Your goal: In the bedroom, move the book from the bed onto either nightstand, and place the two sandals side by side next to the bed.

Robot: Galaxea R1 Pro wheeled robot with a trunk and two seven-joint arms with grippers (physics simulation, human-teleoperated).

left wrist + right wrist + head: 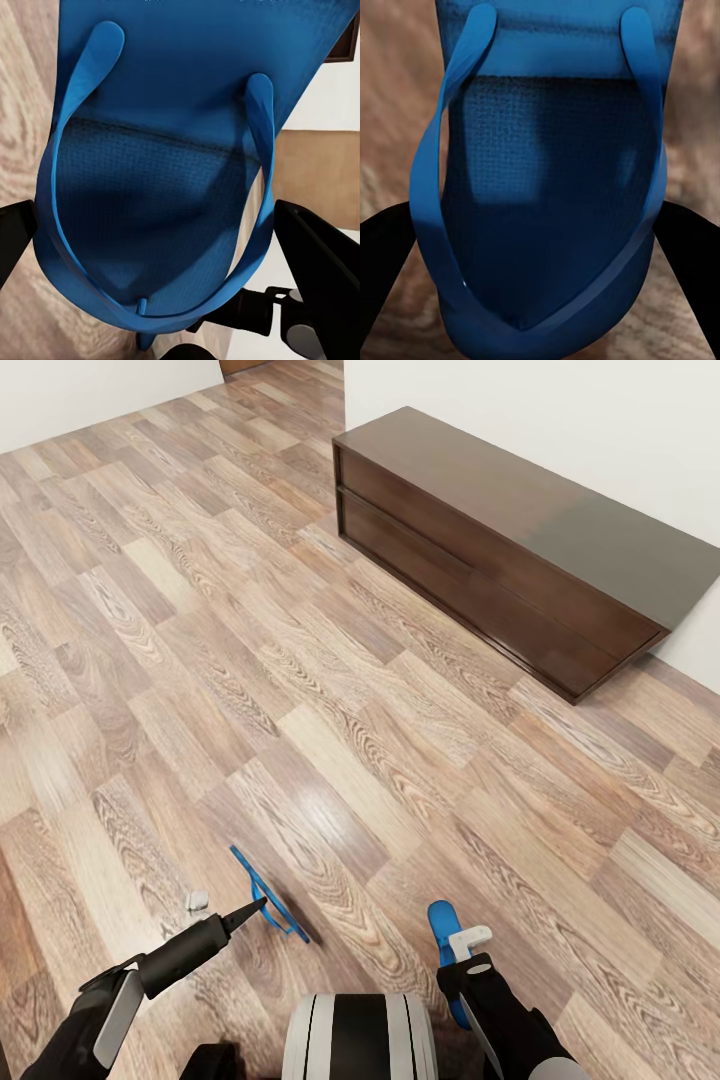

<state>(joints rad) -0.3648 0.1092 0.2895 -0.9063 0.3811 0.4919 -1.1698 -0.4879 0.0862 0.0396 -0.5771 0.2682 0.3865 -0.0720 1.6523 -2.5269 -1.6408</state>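
Carrying 2 blue sandals, one per arm: left gripper (262, 903) has its fingers closed on the left sandal (270, 897), held edge-up above the wood floor (300, 690), and the right gripper (462, 945) pinches the right sandal (441, 926) low by the trunk. Both look light, thin, floppy foam w/ slim straps (262, 150), so prob. best held on the sole edge near the toe post, not by a strap. Count: 2 sandals, 2 grippers, 1 dark 2-drawer cabinet (480, 575) vs. the white wall.
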